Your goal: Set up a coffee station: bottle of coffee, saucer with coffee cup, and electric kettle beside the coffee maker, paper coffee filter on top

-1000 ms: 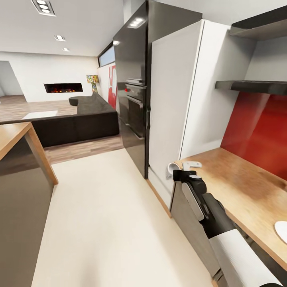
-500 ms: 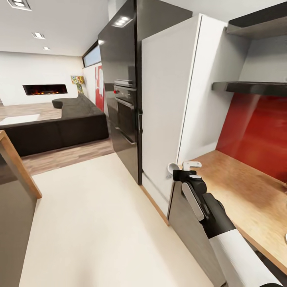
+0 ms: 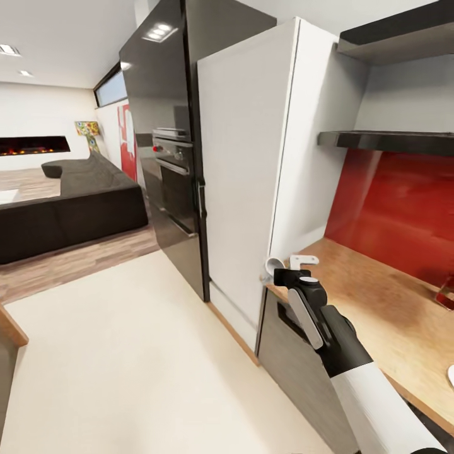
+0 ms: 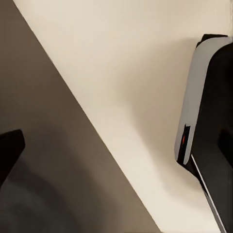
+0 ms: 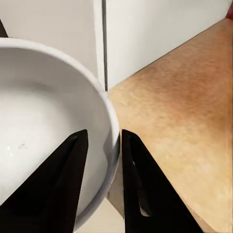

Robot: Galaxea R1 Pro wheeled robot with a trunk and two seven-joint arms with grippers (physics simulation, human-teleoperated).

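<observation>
Right gripper (image 3: pixel 282 272) is pinched on the rim of the white cup (image 3: pixel 273 265); in the right wrist view one black finger (image 5: pixel 58 189) sits inside the cup (image 5: pixel 43 145) and the other outside the wall. It hangs right at the end corner of the countertop (image 3: pixel 372 309), beside the tall white cabinet (image 3: pixel 252 170). A sliver of white at the counter's near edge is probably the saucer (image 3: pixel 451 374), hard to say. Can't tell whether the left gripper is open or closed; its wrist view is mostly cream floor (image 4: pixel 126 73) and a dark surface.

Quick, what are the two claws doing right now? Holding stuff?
Right claw: shut on the rim of the coffee cup.
Left claw: cannot be told.
</observation>
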